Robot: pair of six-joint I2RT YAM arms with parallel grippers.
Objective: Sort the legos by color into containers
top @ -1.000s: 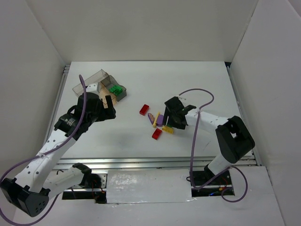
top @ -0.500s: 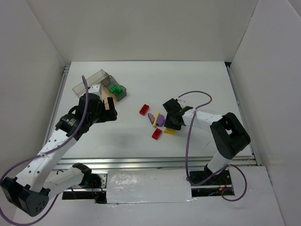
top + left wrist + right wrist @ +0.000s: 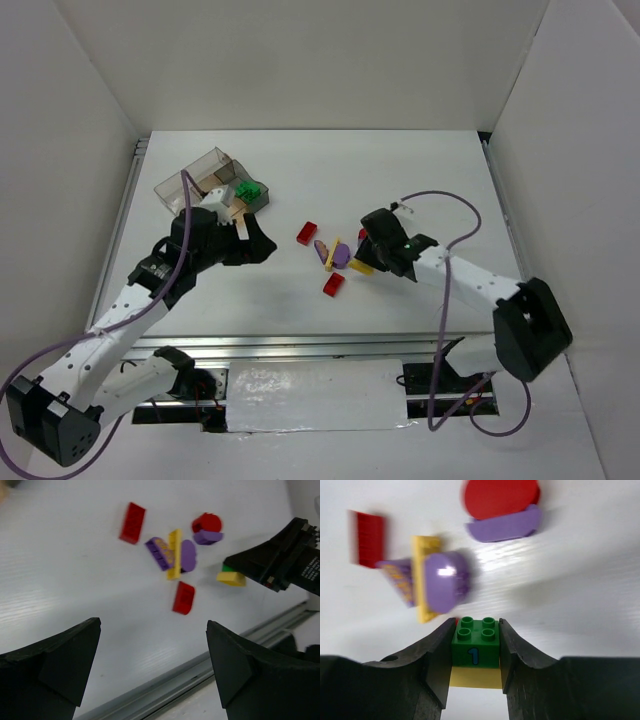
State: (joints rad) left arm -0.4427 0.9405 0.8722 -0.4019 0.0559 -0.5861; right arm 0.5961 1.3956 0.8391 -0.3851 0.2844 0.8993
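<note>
My right gripper (image 3: 475, 628) is shut on a green lego (image 3: 475, 647) marked "1" that sits on a yellow brick (image 3: 475, 677). From above, that gripper (image 3: 372, 256) is at the right edge of the loose pile. The pile holds two red bricks (image 3: 306, 232) (image 3: 333, 284), a purple piece (image 3: 340, 253) and a yellow strip (image 3: 174, 554). A red round piece (image 3: 206, 522) stands beside a purple one (image 3: 207, 537). My left gripper (image 3: 255, 245) stands open left of the pile, with nothing between its fingers (image 3: 55, 655). The containers (image 3: 205, 175) hold green legos (image 3: 248, 189).
The clear tray stands at the back left, behind my left arm (image 3: 130, 300). A metal rail (image 3: 330, 345) runs along the table's near edge. White walls enclose the table on three sides. A purple cable (image 3: 445, 200) loops above my right arm.
My right gripper has shut on the green-and-yellow stack and its arm has swung out to the right. My left gripper has moved right, toward the pile, still open.
</note>
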